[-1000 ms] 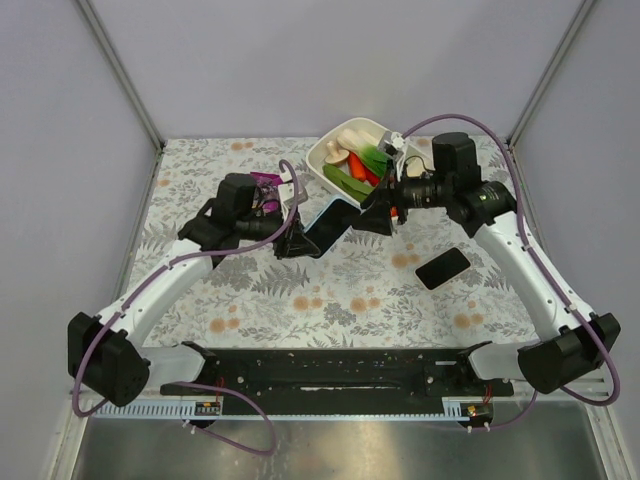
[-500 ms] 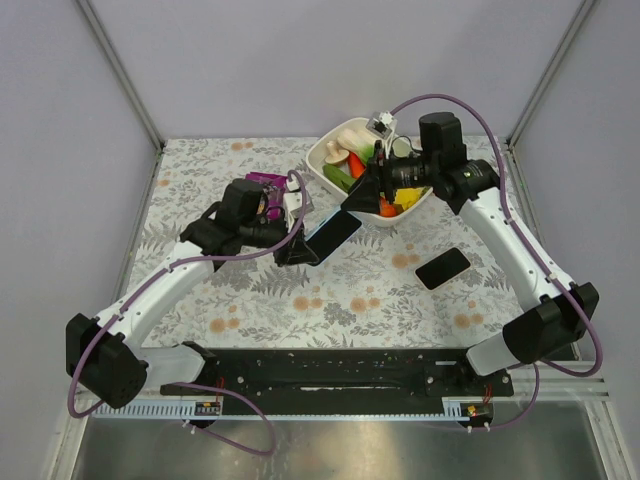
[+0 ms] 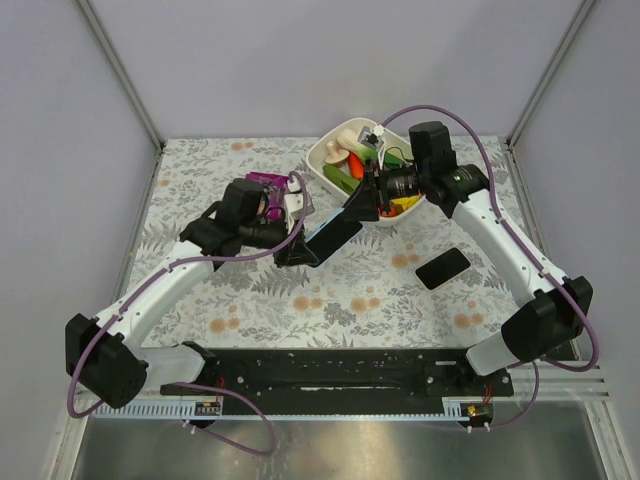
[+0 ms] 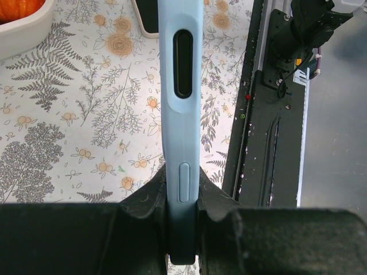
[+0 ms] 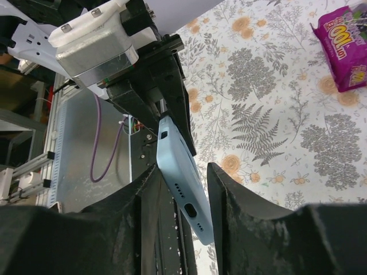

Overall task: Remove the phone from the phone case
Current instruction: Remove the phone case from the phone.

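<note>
Here, phone case (image 4: 180,86) within left end effector (image 4: 182,197).

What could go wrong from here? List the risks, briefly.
1. The left gripper pinches only one end of the blue phone case, held on edge above the table; a pull could twist it loose.
2. The right gripper straddles the other end off-centre, so it could close askew or slip.

Lt-blue phone case (image 4: 182,103) on edge, midair
</note>
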Controlling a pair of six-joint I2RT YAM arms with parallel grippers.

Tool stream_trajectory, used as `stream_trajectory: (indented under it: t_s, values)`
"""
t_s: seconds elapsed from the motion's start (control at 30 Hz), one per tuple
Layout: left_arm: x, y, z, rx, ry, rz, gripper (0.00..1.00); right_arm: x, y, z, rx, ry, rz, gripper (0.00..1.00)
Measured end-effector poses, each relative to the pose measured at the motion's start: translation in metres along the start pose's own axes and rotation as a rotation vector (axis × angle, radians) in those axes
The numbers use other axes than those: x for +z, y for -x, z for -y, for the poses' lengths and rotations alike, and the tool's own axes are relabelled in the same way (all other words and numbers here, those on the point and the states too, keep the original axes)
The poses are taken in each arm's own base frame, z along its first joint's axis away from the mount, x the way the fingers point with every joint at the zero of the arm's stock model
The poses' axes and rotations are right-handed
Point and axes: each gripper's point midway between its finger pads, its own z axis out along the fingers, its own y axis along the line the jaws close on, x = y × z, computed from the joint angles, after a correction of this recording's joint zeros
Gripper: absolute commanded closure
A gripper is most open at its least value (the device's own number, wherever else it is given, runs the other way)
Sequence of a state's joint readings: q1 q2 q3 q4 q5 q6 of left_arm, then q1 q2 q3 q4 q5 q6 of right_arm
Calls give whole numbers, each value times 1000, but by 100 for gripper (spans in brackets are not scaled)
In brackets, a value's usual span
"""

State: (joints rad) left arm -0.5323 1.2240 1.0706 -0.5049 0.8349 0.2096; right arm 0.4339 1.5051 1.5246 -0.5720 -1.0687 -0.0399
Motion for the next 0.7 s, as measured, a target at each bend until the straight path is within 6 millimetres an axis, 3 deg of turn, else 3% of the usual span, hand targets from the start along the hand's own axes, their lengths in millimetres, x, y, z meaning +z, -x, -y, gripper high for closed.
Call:
stream_trajectory:
  t_s: [0.27,0.53,0.7]
  values:
    - [2,-4,2,15,-4,-20,100,0,-3,-6,9,37,-5,63]
    - [5,-6,5,40,-6,-31,100,0,-3,-13,12,77,-6,95]
    - [6,-8,1,58,18,-44,100,1,-5,-10,29,77,-10,99]
